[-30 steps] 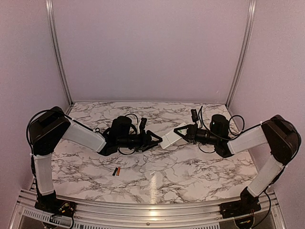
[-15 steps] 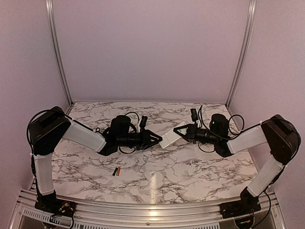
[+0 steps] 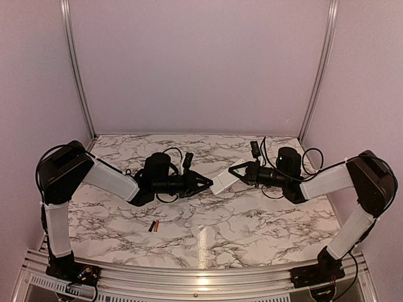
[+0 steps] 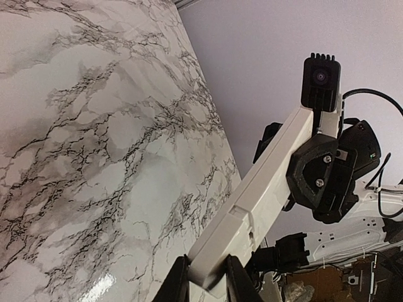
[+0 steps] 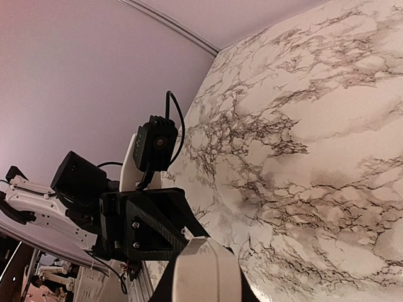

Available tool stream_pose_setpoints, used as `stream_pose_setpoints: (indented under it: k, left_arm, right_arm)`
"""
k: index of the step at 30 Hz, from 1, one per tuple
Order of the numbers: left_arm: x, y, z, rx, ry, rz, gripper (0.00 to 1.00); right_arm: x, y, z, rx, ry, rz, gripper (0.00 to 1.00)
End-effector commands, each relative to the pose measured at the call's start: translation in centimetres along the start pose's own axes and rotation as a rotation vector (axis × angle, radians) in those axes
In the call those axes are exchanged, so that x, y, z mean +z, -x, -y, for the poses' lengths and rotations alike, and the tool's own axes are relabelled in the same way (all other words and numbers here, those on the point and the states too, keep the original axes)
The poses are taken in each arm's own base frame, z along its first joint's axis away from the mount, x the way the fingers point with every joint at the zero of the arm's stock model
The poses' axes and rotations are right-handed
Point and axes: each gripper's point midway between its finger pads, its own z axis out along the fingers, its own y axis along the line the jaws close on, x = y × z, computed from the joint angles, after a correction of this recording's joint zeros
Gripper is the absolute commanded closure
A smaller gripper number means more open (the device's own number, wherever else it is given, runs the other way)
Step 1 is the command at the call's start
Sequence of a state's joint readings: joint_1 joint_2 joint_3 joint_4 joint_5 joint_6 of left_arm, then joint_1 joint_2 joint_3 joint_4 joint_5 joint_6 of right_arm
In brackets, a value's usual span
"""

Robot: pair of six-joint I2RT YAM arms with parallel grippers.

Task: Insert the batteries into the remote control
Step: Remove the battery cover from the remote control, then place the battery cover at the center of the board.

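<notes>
As seen from the top external camera, both arms reach inward over the marble table (image 3: 264,220) and meet at centre frame.

- Item 1: the remote control (image 3: 221,182), white, slanting from lower left to upper right, spans the left gripper (image 3: 206,184) and the right gripper (image 3: 234,171).
- Item 2: the batteries (image 3: 153,226), one dark and one orange-red, lie side by side on the marble at lower left of centre. They are well apart from the remote and from both grippers.

Left wrist view:
- The remote runs from bottom centre toward the upper right.
- The left fingers (image 4: 179,283) flank its near end and appear to pinch it, though the frame edge crops the contact.
- At the far end the right gripper's black fingers are clamped on the casing, with the right wrist camera (image 4: 321,82) above them.

Right wrist view:
- One end of the remote sits at bottom centre, grasped by the right gripper.
- Just beyond it, in the left half, stands the left gripper's black body, with the left wrist camera (image 5: 156,143) above.
- Marble fills the right half.
</notes>
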State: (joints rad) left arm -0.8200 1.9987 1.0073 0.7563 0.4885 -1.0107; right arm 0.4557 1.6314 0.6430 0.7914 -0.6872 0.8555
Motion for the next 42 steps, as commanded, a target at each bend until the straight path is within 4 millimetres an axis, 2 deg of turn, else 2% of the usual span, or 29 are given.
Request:
stream_pose_setpoints:
  k: [1, 3, 7, 12, 22, 25, 31, 34, 37, 40, 42]
  left_arm:
    - [-0.2, -0.5, 2.9, 0.033, -0.098, -0.012, 0.96]
    - [-0.4, -0.5, 3.2, 0.026, -0.119, -0.014, 0.92]
    - [-0.4, -0.6, 3.2, 0.025, -0.116, -0.015, 0.76]
    - [-0.1, -0.6, 2.8, 0.019, -0.112, -0.015, 0.74]
    - [-0.1, -0.6, 2.4, 0.011, -0.103, -0.013, 0.91]
    - [-0.2, -0.4, 2.9, 0.013, -0.123, -0.003, 0.97]
    - [-1.6, -0.1, 4.7, 0.042, -0.167, 0.011, 1.0]
    - [-2.5, 0.1, 4.9, 0.056, -0.159, 0.014, 1.0]
    - [-3.2, 0.2, 3.2, 0.127, -0.044, 0.003, 1.0]
    - [-4.4, 0.6, 0.0, 0.25, 0.21, -0.014, 1.0]
    - [-6.0, 1.8, -2.4, 0.352, 0.447, -0.022, 1.0]
  right_arm:
    - [0.2, 1.3, 1.7, -0.052, -0.099, 0.042, 1.0]
    - [0.1, 1.2, 1.9, -0.056, -0.104, 0.042, 1.0]
    - [0.3, 1.0, 1.2, -0.041, -0.057, 0.033, 1.0]
    - [0.3, 1.1, 0.6, -0.041, -0.029, 0.032, 1.0]
    - [0.4, 1.1, 0.7, -0.049, -0.038, 0.027, 1.0]
    - [0.2, 1.3, 0.7, -0.05, -0.039, 0.03, 1.0]
    - [-2.1, 3.3, 1.8, -0.043, -0.06, 0.086, 1.0]
    - [-3.1, 3.9, 2.6, -0.045, -0.095, 0.099, 1.0]
    - [-3.9, 3.9, 3.3, -0.042, -0.118, 0.101, 1.0]
    - [-4.5, 3.6, 3.6, -0.038, -0.123, 0.099, 1.0]
    - [-4.6, 3.4, 3.6, -0.039, -0.126, 0.093, 1.0]
